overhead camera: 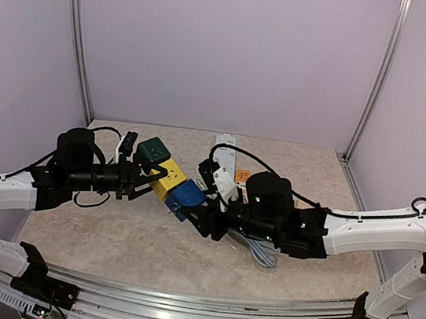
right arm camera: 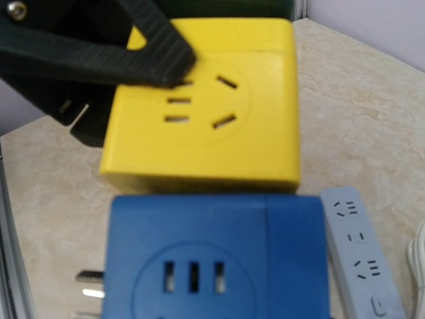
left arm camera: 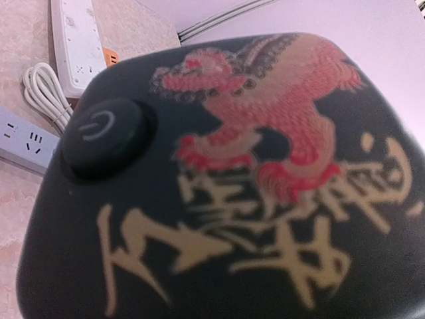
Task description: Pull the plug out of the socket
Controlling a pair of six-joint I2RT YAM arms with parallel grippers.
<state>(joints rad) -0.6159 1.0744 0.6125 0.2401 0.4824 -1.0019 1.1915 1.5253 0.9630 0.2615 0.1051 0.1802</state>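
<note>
Near the middle of the bench point(overhead camera: 107, 232), the left hand point(overhead camera: 148, 172) clamps the yellow socket cube point(overhead camera: 164, 182), jaws half-wide. The blue plug cube point(overhead camera: 187, 193) touches it at 4 o'clock and is gripped half-wide by the right hand point(overhead camera: 194, 211). A green cube point(overhead camera: 153, 149) sits at 11 o'clock.

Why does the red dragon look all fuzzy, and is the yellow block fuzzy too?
Left wrist view: the dark block face with the red dragon print sits too close to the lens, so it blurs, while the white power strip behind looks sharper. Right wrist view: the yellow socket cube is slightly soft; the blue socket cube below is blurrier. Top view: evenly lit and sharp.
</note>
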